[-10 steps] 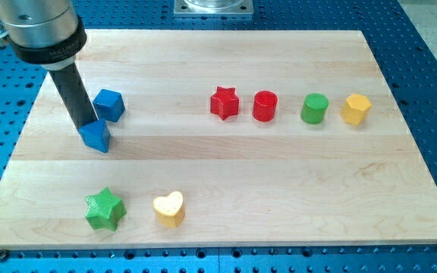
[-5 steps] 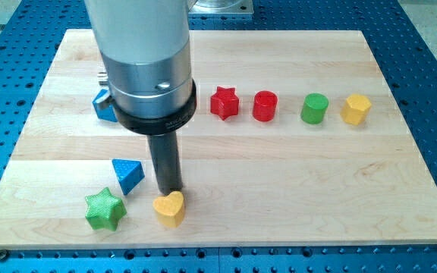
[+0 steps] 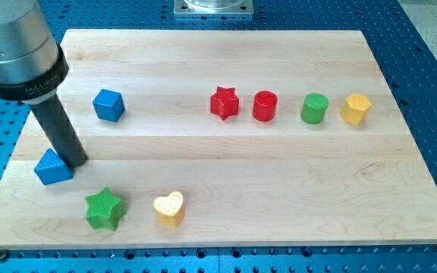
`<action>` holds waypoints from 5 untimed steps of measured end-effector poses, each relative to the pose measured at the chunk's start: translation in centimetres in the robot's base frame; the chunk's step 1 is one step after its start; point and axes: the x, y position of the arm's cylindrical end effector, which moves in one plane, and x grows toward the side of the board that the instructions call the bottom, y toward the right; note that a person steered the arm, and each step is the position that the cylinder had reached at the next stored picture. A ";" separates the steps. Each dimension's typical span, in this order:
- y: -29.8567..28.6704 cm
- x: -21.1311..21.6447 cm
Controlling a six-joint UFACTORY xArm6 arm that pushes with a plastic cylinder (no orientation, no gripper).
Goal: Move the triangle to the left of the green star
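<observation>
The blue triangle [image 3: 52, 167] lies near the board's left edge, up and to the left of the green star [image 3: 104, 209]. My tip [image 3: 75, 160] rests on the board, touching the triangle's right side. The rod rises from there toward the view's top left. The green star sits near the bottom edge, apart from both.
A yellow heart [image 3: 168, 208] lies right of the green star. A blue cube [image 3: 108, 105] sits above my tip. A red star [image 3: 224, 102], a red cylinder [image 3: 265, 106], a green cylinder [image 3: 314, 108] and a yellow hexagon [image 3: 356, 109] form a row toward the right.
The blue triangle has moved left, from just above the green star to near the board's left edge. My tip has moved left from beside the yellow heart to the triangle's right side.
</observation>
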 end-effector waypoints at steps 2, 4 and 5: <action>-1.7 4.4; -0.6 6.3; 0.9 6.7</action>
